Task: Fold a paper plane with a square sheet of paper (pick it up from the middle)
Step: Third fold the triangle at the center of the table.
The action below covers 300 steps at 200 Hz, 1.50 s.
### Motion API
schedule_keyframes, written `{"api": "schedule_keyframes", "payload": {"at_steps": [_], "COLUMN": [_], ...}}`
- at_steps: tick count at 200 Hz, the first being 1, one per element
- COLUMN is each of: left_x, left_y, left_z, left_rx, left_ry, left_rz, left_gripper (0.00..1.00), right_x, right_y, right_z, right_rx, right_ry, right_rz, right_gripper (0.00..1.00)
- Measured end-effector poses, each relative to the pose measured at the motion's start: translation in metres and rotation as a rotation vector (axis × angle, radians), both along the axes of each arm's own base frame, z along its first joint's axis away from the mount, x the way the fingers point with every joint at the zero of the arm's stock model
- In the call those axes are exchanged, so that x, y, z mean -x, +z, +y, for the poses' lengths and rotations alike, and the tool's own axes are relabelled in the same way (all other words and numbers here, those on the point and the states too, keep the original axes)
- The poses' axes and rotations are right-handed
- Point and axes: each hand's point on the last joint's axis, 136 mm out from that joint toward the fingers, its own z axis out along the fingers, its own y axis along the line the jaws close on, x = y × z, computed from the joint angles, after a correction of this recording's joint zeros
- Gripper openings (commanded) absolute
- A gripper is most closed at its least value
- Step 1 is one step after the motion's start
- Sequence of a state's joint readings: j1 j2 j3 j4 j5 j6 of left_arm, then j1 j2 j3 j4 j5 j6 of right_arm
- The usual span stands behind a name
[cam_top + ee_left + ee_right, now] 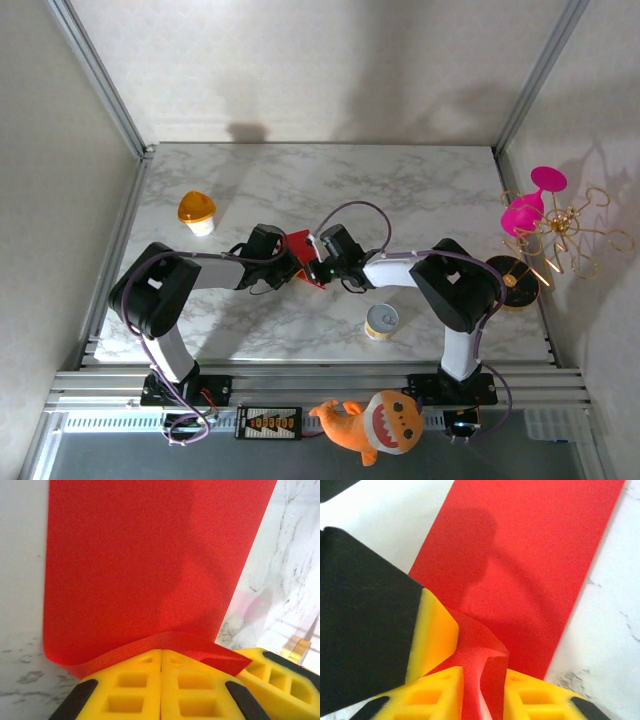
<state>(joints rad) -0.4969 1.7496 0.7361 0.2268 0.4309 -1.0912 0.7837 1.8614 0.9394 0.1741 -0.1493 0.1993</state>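
Note:
The square sheet of paper (300, 243) is red and lies mid-table between both grippers. In the wrist views it is a long flat rectangle (150, 555) (535, 555) on the marble. My left gripper (295, 266) (161, 652) is shut, and the paper's near edge rises to a peak at its joined yellow fingertips. My right gripper (318, 268) (483, 675) has its jaws a little apart, with a raised fold of the paper standing loose between them. The left gripper's finger (435, 630) sits against that fold from the left. No paper plane shape has formed.
An orange-lidded cup (197, 211) stands at the back left. A small yellow tin (381, 321) is near the front, right of centre. An orange shark plush (375, 420) lies on the rail. A pink glass (530, 205) and gold wire stand (572, 235) are at the right edge.

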Motion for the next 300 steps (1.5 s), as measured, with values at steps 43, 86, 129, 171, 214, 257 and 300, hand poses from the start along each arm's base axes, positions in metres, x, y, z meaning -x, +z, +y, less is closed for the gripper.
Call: {"api": "schedule_keyframes", "payload": {"at_steps": [43,86,129,171,214,257,300], "left_x": [0.000,0.000,0.000,0.000,0.000,0.000,0.000], "left_y": [0.000,-0.001,-0.001,0.000,0.000,0.000,0.000], "left_z": [0.000,0.000,0.000,0.000,0.000,0.000,0.000], "left_rx": [-0.004,-0.005,-0.007,-0.007,-0.007,-0.008,-0.008], "left_ry": [-0.005,-0.007,-0.010,-0.010,-0.012,-0.013,-0.013], "left_rz": [-0.004,-0.006,-0.008,-0.008,-0.010,-0.010,-0.010], "left_gripper": [0.06,0.05,0.05,0.05,0.05,0.05,0.05], "right_x": [-0.008,-0.002,0.021,0.032,0.032,0.034,0.036], "right_y": [0.027,0.053,0.045,0.030,0.022,0.013,0.004], "right_z": [-0.014,-0.014,-0.007,0.003,0.010,0.010,0.008], "right_rx": [-0.023,-0.072,-0.112,-0.135,-0.138,-0.126,-0.108], "right_ry": [-0.058,-0.056,-0.023,0.000,0.010,0.012,0.008], "right_rz": [0.009,0.031,0.187,0.298,0.338,0.362,0.383], "right_gripper": [0.29,0.21,0.09,0.07,0.07,0.07,0.07]}}
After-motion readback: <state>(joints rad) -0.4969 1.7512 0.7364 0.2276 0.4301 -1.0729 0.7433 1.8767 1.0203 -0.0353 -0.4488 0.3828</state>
